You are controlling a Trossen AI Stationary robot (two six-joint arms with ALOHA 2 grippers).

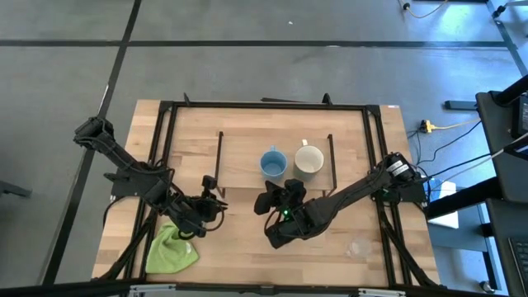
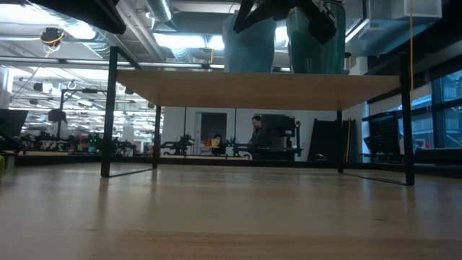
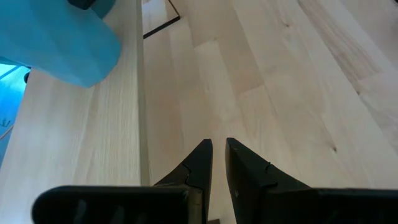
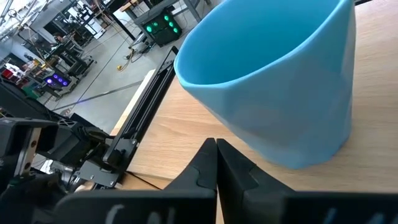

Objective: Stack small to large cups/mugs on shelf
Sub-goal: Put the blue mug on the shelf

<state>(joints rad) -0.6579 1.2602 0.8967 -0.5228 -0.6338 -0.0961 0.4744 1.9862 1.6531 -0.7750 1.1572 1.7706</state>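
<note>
Blue mug (image 1: 273,163) and white mug (image 1: 308,159) upright side by side on shelf (image 1: 247,161), blue at 9 o'clock of white. Right gripper (image 1: 275,196) just beside blue mug at its 6 o'clock, jaws closed, empty. Left gripper (image 1: 221,203) high over tabletop (image 1: 247,247), jaws nearly closed, empty. Green cloth (image 1: 172,247) at 7 o'clock tabletop corner. Glass cup (image 1: 359,247) on tabletop at 5 o'clock.

Even, bright overhead light on the table (image 1: 247,140); soft shadows. Ceiling lights (image 2: 180,40) glare in the far room.
</note>
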